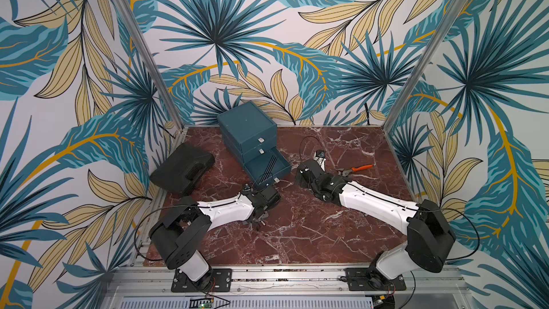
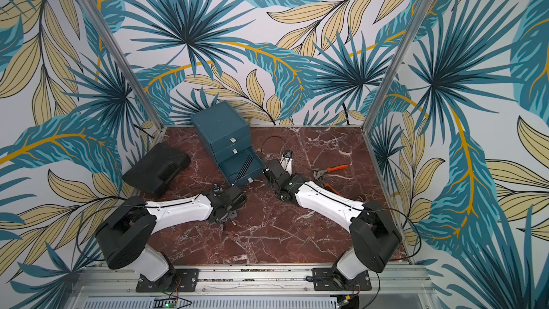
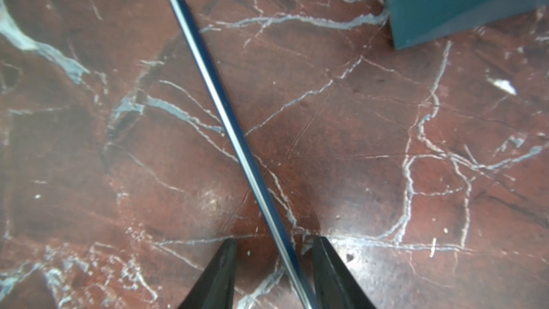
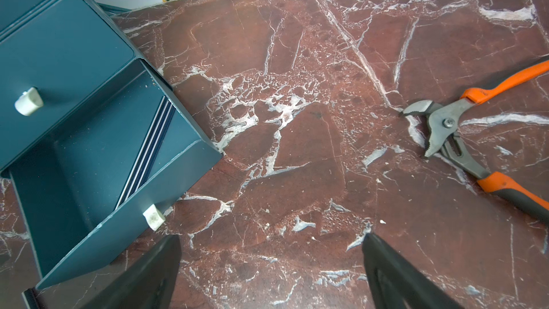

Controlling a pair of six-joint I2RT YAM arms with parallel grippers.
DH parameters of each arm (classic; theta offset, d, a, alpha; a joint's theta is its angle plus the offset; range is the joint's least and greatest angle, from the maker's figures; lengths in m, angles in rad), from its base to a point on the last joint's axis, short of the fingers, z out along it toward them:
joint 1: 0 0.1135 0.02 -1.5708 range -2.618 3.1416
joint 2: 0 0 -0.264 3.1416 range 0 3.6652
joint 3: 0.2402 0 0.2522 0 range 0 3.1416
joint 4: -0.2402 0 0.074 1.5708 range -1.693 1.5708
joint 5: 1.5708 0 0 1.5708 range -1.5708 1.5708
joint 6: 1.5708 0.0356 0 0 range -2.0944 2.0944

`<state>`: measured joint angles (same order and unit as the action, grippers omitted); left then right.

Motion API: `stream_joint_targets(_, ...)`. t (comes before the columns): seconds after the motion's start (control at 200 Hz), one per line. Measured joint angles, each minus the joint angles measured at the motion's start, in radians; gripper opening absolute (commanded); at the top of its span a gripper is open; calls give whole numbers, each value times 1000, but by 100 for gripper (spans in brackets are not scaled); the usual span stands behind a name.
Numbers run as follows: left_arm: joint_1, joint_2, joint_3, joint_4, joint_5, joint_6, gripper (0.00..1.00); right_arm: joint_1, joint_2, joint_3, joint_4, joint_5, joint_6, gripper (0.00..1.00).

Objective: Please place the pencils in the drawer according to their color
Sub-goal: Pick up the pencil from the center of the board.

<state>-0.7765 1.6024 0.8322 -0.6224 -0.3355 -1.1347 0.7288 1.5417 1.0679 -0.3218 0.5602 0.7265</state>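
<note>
Three stacked drawers make up the teal chest [image 1: 246, 126] on the marble tabletop [image 1: 297, 233] in both top views. The bottom drawer [image 1: 257, 169] stands pulled out, with black pencils [image 1: 269, 169] lying inside.

Left wrist view: the left gripper [image 3: 274, 239] is partly open around a dark pencil [image 3: 225, 120] lying on the tabletop. The pencil sits close to one finger, with a gap at the other, so it is not clamped.

Right wrist view: the right gripper [image 4: 271, 236] is wide open and empty, near the open drawer. Orange-handled pliers [image 4: 445, 123] lie well apart.

Top views high, looking down; wrist views close above table [image 3: 371, 150]
</note>
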Motion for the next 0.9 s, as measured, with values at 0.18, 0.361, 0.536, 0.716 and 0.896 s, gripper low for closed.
stream_joint_targets(0.18,15,0,0,0,7,6,31,0,0,0,-8,0,3,100)
stream_joint_targets(0.361,35,-2,0,-13,7,6,17,0,0,0,-14,0,8,100)
stream_joint_targets(0.536,53,-5,-2,-20,8,11,9,0,0,0,-14,0,13,99)
stream_joint_targets(0.716,57,-10,-5,-20,8,12,1,0,0,0,-16,0,14,100)
stream_joint_targets(0.896,61,-17,-12,-13,11,12,0,0,0,0,-17,0,14,100)
